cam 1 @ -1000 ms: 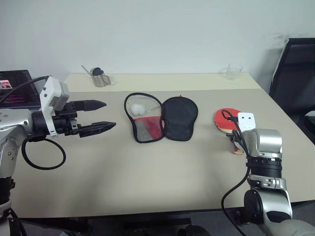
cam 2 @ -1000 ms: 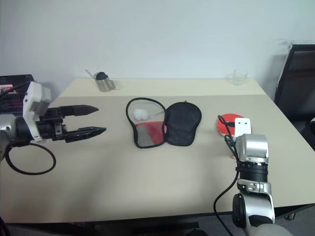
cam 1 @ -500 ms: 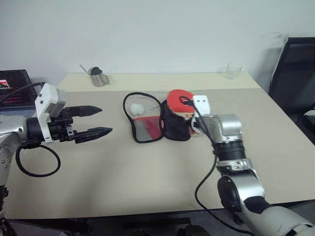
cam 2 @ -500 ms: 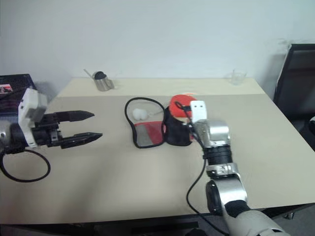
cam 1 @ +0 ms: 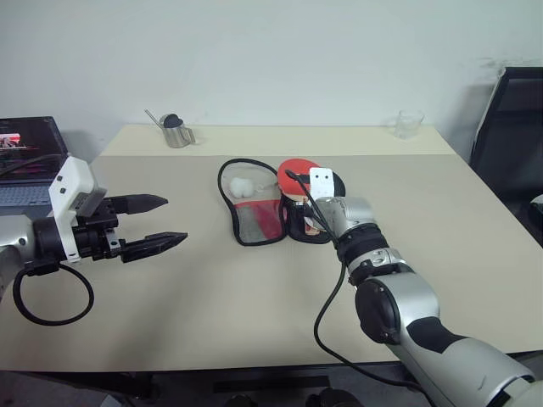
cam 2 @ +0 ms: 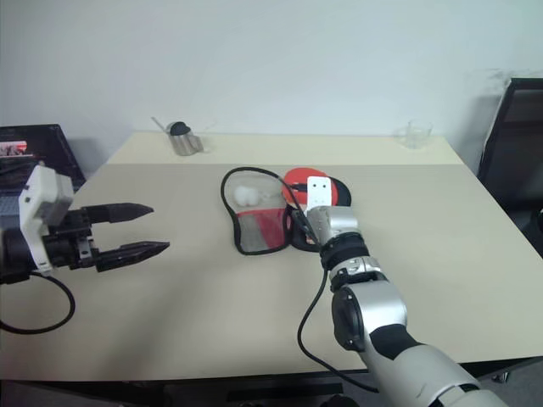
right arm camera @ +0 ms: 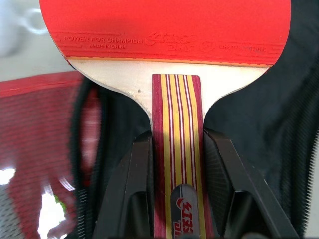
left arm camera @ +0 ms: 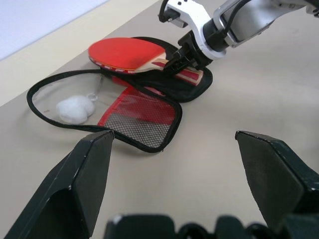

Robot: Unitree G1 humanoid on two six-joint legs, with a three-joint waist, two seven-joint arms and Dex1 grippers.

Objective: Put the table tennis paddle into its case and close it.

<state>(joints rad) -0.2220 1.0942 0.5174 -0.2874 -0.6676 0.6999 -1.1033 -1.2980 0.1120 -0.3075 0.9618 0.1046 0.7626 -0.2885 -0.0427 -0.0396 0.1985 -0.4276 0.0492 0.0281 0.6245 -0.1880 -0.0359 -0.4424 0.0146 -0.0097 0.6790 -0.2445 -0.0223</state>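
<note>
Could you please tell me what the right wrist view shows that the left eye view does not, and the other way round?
Right wrist view alone: the embossed maker's lettering along the lower edge of the paddle's red rubber, the fine stripes down its handle, and the black fingers pressed against both sides of that handle.

Left eye view alone: the left gripper open above the table, a metal cup, a clear glass and a laptop.

Both: the table tennis paddle held by the right gripper over the open case.
</note>
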